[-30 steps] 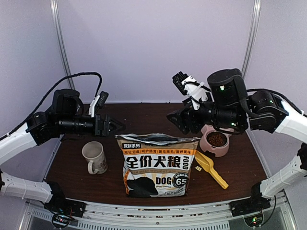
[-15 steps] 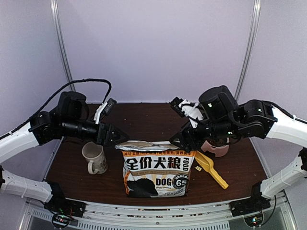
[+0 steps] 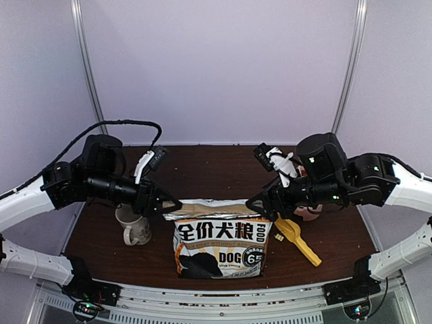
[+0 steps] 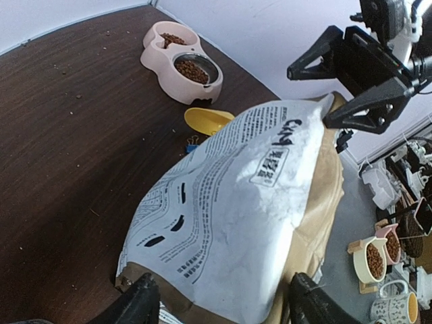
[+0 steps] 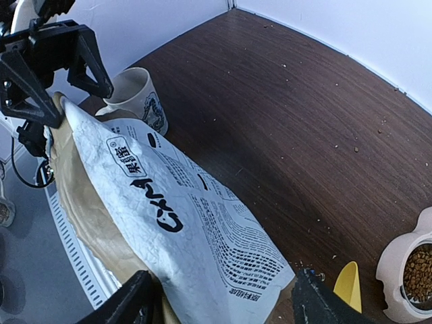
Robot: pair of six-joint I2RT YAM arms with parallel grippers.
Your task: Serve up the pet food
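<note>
The brown paper dog food bag [image 3: 219, 239] stands at the table's front middle, its top bent over toward the front. My left gripper [image 3: 169, 204] is open at the bag's top left corner. My right gripper [image 3: 260, 202] is open at the top right corner. In the left wrist view the bag's white back [image 4: 250, 196] lies between my open left gripper's [image 4: 223, 307] fingers. In the right wrist view the bag [image 5: 182, 209] lies between my open right gripper's [image 5: 226, 304] fingers. Reddish-brown kibble [image 4: 192, 69] fills the pink double bowl [image 4: 165, 64], which also shows in the right wrist view [image 5: 398, 266].
A yellow scoop [image 3: 297, 237] lies right of the bag, with a small clip [image 3: 278, 237] beside it. A white mug [image 3: 133, 226] stands left of the bag under my left arm. Pale crumbs dot the dark table [image 4: 67, 135].
Both arms have come down and inward from above the table to the bag's top corners. The right arm now covers the bowl in the top view. The bag's top has bent over.
</note>
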